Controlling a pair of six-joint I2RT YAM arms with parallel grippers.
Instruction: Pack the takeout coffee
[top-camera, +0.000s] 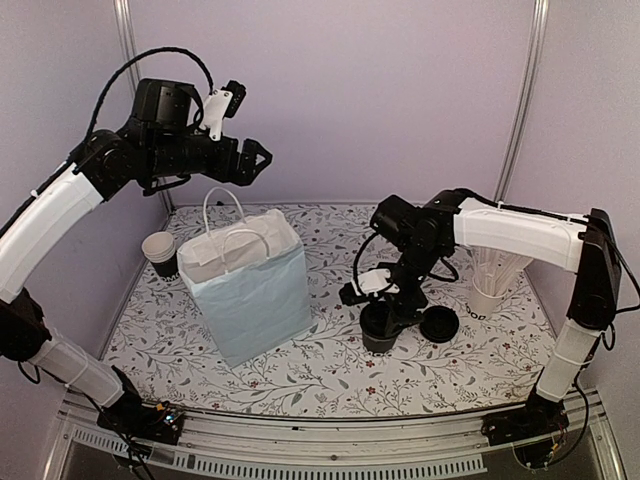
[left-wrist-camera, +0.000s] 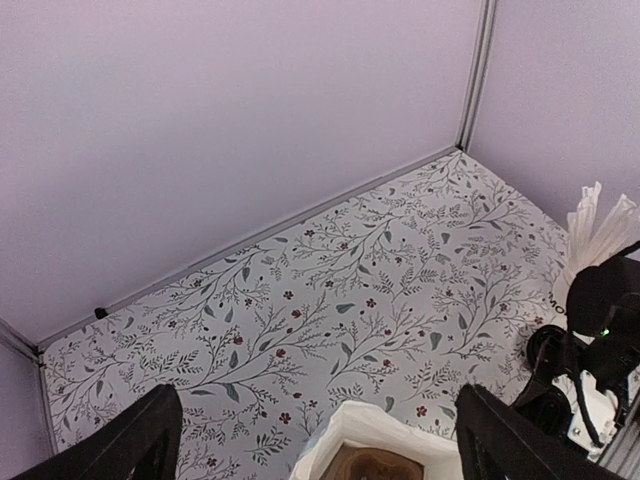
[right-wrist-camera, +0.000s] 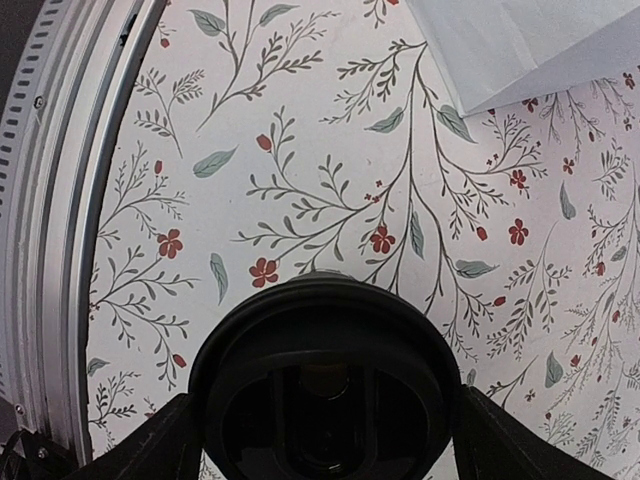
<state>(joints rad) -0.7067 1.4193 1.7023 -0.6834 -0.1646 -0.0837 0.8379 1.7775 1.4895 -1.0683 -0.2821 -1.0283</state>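
Flowered tabletop (right-wrist-camera: 330, 150), plain lilac walls (left-wrist-camera: 250, 120); the left gripper (top-camera: 256, 160) hangs wide open, the paper bag (top-camera: 250, 280) below its jaws. The right gripper (right-wrist-camera: 325, 445) stands wide astride the coffee cup (right-wrist-camera: 325, 380); touching or not, unclear.

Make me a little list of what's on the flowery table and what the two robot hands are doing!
coffee cup: black, standing on the table, right of the bag, not packed yet
bag: pale blue, upright, open on top, something brown inside
right gripper: down around the coffee cup; gripping or not, cannot tell
left gripper: open, high above the bag
loose lid: black, on the table beside the coffee cup
stirrers: in a white cup, far right
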